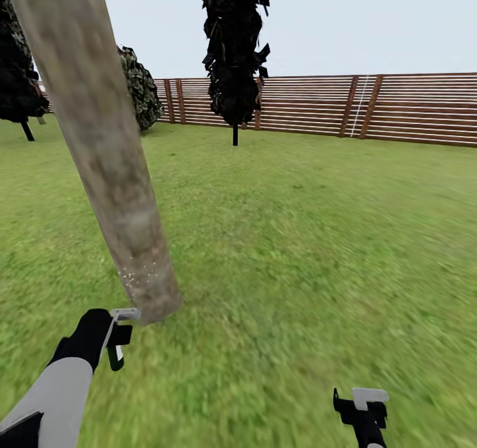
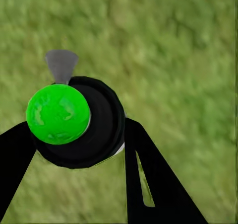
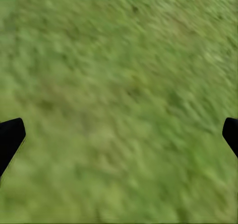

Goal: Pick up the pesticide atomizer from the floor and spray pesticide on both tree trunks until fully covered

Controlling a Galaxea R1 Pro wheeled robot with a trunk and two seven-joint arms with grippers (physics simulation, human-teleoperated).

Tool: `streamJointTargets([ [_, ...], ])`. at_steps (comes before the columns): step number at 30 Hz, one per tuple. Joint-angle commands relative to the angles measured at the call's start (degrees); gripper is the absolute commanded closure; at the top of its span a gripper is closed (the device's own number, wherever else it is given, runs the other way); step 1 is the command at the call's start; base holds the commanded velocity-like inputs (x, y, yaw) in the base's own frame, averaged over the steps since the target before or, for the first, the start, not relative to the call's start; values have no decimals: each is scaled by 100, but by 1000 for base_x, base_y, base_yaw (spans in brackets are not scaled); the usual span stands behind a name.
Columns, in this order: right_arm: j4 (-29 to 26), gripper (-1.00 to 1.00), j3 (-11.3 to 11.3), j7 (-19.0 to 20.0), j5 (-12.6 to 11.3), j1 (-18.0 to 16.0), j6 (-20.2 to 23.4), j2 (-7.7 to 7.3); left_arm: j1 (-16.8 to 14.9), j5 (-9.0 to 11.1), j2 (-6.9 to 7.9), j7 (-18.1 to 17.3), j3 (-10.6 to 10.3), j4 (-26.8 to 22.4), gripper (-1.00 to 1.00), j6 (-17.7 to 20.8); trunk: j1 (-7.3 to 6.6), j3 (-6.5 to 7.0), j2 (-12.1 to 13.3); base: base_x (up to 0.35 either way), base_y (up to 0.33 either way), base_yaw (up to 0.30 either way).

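Left gripper (image 1: 118,342) clamped on pesticide atomizer (image 2: 74,119), nozzle facing tree trunk (image 1: 99,136) just beyond, slightly right; right gripper (image 1: 363,408) apart, farther.

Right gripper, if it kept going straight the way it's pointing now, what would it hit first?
Most likely the lawn. The right wrist view looks along the right gripper at bare grass, with the jaws spread wide and nothing between them. How far off the grass lies is unclear from these pictures.

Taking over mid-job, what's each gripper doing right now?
Left gripper: closed on the pesticide atomizer.
Right gripper: open, holding nothing.
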Motion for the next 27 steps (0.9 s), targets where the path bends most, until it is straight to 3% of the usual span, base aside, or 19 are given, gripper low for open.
streamJointTargets([
  [1,7,-100,-40,-16,60,-5,-17,-1,-5,-71,-16,-45,28,-11,100,11,2,-5,-2,325,0,0],
  [5,7,-100,-40,-18,60,-5,-16,1,-2,-52,-54,-22,33,42,100,8,2,-5,-2,332,-13,9],
  [8,7,-100,-40,-21,60,-5,-16,2,54,218,-78,-2,30,117,100,-70,2,-5,-2,285,-128,180],
  [10,6,-100,-40,-22,60,-5,-16,2,124,464,-97,32,21,183,100,-394,2,-5,-2,132,-221,256],
  [11,7,-100,-40,-22,60,-5,-16,2,168,495,-93,38,18,193,100,-470,2,-5,-2,40,-252,271],
  [17,4,-100,-40,-22,60,-5,-16,2,412,551,93,37,0,147,100,-580,2,-5,-2,7,-69,168],
  [19,2,-100,-40,-22,60,-5,-16,2,416,560,30,37,-20,171,100,-581,2,-5,-2,0,-4,18],
  [21,2,-100,-40,-22,60,-5,-16,2,397,560,-330,41,-28,167,100,-578,2,-5,-2,0,-1,4],
  [22,4,-100,-40,-22,60,-5,-15,2,390,558,-401,43,-31,147,100,-578,2,-5,-2,0,0,2],
  [24,3,-100,-40,-22,60,-5,-17,2,379,563,-469,44,-20,107,100,-566,2,-5,-2,0,0,1],
  [27,6,-100,-40,-22,60,-5,-16,2,386,533,-443,45,-3,72,100,-575,2,-5,-2,0,0,0],
])
